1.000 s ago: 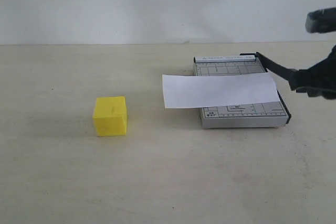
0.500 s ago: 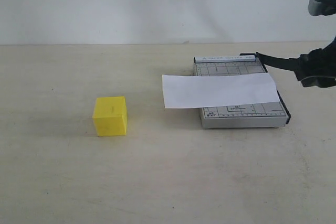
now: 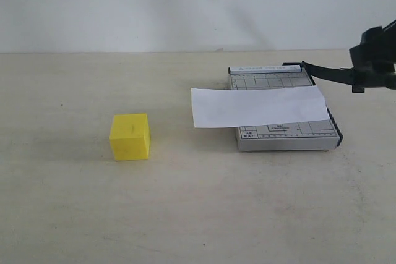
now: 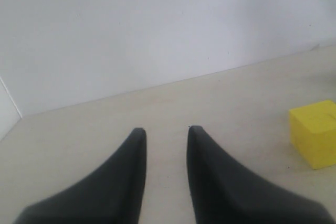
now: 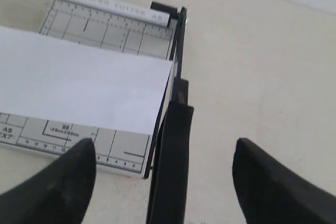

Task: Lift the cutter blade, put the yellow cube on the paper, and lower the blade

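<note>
Yellow cube (image 3: 130, 136) rests on the counter (image 3: 185, 214), well apart from the paper (image 3: 260, 106). The paper lies across the cutter board (image 3: 266, 80), one end overhanging. The cutter blade (image 3: 328, 73) stands raised off the board edge, which leaves the paper clear for placement. The right gripper (image 5: 165, 148) straddles the blade handle, jaws wide apart and not touching it. The left gripper (image 4: 164, 129) has narrowly parted jaws and holds nothing; the cube is not yet between them.
</note>
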Motion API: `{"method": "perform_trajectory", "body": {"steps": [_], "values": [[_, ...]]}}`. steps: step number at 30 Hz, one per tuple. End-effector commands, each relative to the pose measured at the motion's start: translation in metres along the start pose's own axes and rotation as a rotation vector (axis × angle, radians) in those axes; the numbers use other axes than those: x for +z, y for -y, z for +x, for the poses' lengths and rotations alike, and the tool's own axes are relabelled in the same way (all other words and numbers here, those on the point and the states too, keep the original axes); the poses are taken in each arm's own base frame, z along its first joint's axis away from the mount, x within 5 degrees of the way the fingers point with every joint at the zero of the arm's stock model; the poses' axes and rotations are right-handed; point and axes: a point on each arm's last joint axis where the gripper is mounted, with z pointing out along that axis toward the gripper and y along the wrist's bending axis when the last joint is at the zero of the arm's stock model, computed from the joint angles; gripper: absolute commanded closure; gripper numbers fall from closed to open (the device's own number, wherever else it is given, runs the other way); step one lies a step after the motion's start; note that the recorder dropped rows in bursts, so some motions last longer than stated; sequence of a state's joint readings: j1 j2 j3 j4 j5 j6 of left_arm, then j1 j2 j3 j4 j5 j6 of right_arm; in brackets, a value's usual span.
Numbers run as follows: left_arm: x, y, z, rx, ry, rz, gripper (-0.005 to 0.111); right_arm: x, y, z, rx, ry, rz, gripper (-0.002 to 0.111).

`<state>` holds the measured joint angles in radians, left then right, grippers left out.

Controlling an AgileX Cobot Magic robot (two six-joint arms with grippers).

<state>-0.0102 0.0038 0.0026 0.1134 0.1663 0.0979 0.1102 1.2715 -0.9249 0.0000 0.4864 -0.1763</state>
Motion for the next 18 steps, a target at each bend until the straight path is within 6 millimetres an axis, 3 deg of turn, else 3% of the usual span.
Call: {"method": "perform_trajectory", "body": {"steps": [1,4,9,14,18], "values": [[0.0,0.0,-0.002,-0.001,0.015,-0.001,0.08,-0.042,0.001,-0.004,-0.017,0.136,0.025,0.044],[0.0,0.0,-0.002,-0.001,0.015,-0.001,0.08,-0.071,-0.004,0.011,0.01,0.218,0.018,0.061],[0.0,0.0,-0.002,-0.001,0.015,-0.001,0.08,-0.112,-0.02,0.059,0.102,0.396,-0.057,0.109],[0.0,0.0,-0.002,-0.001,0.015,-0.001,0.08,-0.132,-0.03,0.109,0.188,0.538,-0.079,0.109],[0.0,0.0,-0.002,-0.001,0.015,-0.001,0.08,-0.129,-0.037,0.141,0.286,0.54,-0.115,0.109]]}}
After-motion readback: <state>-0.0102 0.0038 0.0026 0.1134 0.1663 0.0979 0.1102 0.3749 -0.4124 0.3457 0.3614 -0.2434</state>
